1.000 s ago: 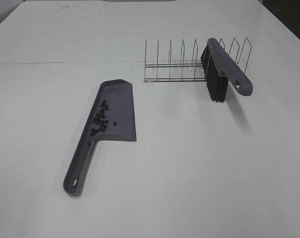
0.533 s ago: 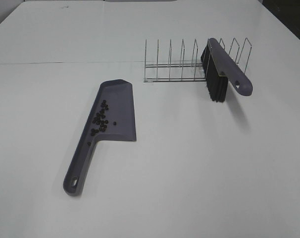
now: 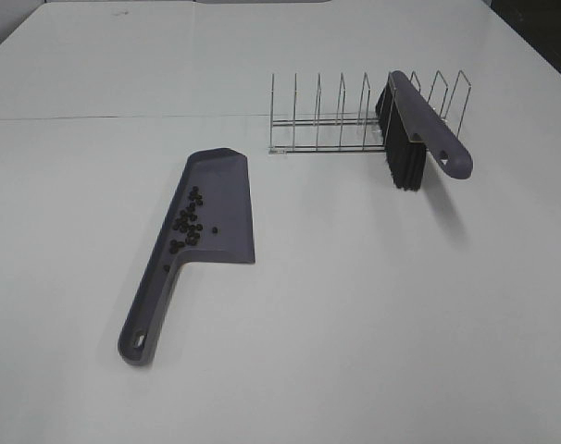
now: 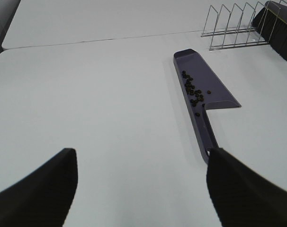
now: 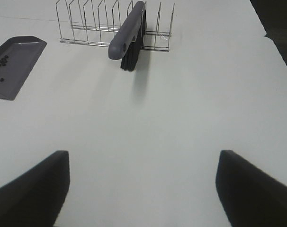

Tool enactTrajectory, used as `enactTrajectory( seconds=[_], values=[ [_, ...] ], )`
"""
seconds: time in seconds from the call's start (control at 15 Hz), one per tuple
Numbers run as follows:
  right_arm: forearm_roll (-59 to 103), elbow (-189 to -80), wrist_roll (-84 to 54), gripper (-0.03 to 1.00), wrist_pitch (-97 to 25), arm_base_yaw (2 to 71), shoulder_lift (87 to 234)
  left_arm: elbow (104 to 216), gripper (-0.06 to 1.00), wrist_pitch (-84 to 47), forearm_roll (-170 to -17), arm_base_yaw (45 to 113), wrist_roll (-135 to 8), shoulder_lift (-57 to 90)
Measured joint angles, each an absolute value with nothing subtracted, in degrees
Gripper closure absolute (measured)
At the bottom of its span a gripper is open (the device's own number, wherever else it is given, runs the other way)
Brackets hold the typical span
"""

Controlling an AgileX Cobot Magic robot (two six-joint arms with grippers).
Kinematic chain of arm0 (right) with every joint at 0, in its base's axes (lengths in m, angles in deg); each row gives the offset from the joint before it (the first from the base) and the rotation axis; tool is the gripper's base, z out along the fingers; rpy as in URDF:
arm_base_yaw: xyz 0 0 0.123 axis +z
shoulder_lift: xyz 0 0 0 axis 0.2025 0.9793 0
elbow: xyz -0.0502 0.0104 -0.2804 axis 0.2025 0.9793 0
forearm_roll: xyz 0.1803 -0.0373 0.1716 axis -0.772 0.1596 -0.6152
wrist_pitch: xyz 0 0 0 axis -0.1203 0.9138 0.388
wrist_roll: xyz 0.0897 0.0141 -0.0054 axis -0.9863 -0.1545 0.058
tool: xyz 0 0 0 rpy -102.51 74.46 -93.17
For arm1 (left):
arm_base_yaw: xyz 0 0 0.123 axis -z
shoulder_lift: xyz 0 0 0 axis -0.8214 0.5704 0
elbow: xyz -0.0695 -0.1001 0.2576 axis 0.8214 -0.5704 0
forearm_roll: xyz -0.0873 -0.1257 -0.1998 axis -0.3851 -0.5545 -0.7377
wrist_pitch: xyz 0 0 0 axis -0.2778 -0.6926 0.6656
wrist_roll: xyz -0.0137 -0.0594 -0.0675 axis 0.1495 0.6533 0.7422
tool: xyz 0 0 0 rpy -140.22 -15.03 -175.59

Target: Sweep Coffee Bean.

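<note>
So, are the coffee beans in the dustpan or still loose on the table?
In the dustpan: the coffee beans lie clustered on its tray near the handle end, and no loose beans show on the table.

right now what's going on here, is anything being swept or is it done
Nothing is being handled. The small dark coffee beans all lie in the pan of the grey-purple plastic dustpan, which rests flat on the white table. The purple-handled brush with black bristles sits parked in the wire rack. The left hand and right hand are both open and empty, well back from these things. No stray beans show on the table.
</note>
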State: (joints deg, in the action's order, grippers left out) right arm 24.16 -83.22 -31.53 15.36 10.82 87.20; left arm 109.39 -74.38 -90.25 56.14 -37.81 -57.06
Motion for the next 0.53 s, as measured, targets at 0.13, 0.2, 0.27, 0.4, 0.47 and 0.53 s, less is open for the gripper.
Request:
enactTrajectory(
  seconds=[0.13, 0.2, 0.27, 0.4, 0.47, 0.53],
  values=[
    [24.2, -83.2, -31.5, 0.23, 15.4, 10.8, 87.2, 109.4, 0.23, -74.4, -90.2, 56.1, -37.8, -57.1],
    [24.2, -83.2, -31.5, 0.23, 15.4, 10.8, 87.2, 109.4, 0.23, -74.4, -90.2, 56.1, -37.8, -57.1],
    [24.2, -83.2, -31.5, 0.23, 15.4, 10.8, 87.2, 109.4, 0.23, -74.4, -90.2, 56.1, -37.8, -57.1],
    [24.2, -83.2, -31.5, 0.23, 15.4, 10.8, 87.2, 109.4, 0.23, -74.4, -90.2, 56.1, -37.8, -57.1],
    [24.2, -83.2, -31.5, 0.23, 15.4, 10.8, 87.2, 109.4, 0.23, -74.4, -90.2, 56.1, -37.8, -57.1],
    [24.2, -83.2, -31.5, 0.23, 15.4, 10.8, 87.2, 109.4, 0.23, -74.4, -90.2, 56.1, -37.8, -57.1]
  ],
)
